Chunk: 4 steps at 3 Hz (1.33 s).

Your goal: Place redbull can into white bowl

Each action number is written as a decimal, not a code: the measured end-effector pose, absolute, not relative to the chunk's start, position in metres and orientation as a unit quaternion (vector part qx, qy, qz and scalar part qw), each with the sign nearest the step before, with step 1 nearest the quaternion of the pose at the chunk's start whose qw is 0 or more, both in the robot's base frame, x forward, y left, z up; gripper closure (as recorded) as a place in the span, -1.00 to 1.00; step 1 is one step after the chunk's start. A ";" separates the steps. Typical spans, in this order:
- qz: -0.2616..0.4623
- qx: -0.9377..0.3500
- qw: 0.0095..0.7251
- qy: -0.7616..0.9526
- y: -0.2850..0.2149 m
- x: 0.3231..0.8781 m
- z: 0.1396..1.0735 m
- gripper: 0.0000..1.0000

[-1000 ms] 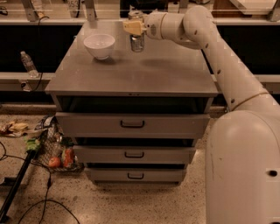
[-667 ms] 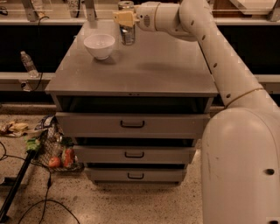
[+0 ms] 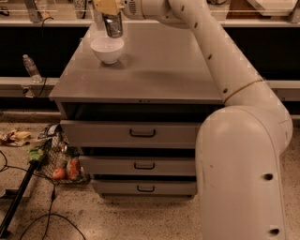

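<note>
1. Gripper [image 3: 109,8] is at the top edge of the view, over the far-left corner of the cabinet top [image 3: 159,70]. It is clamped on the upper part of the can [image 3: 114,26].
2. The can is upright and off the surface, directly over the bowl [image 3: 107,49]. Its base is about level with the bowl's far rim. Can't tell if they touch.
3. The bowl sits upright on the top, near the far-left corner. The can's shape reflects in its glossy inside.
4. The top is flat matte grey. The only thing standing on it is the bowl.
5. The arm [image 3: 220,61] reaches in from the right foreground, across the right side of the top.
6. Below the top are three drawers [image 3: 140,133], each with a dark handle. The top one is slightly pulled out.
7. On the left, a clear bottle [image 3: 31,68] stands on a low ledge [image 3: 14,83] in front of a dark wall.
8. The floor [image 3: 122,215] is speckled. At the cabinet's left foot is a wire basket [image 3: 58,161] holding red and green items, with scattered wrappers nearby.
9. A black pole [image 3: 16,201] and cables [image 3: 56,220] lie at front left.
</note>
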<state>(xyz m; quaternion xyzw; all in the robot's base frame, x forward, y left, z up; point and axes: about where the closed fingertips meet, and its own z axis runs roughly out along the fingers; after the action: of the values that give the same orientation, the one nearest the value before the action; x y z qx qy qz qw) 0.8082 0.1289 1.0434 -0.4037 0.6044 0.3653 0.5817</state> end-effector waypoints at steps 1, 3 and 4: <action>0.333 -0.393 0.586 0.625 0.171 0.831 1.038 1.00; 0.310 -0.353 0.616 0.633 0.182 0.887 1.021 1.00; 0.290 -0.348 0.618 0.642 0.177 0.904 1.000 1.00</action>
<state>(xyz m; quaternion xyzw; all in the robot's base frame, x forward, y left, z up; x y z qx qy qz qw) 0.9044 0.1773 1.0001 -0.3481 0.6421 0.2902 0.6183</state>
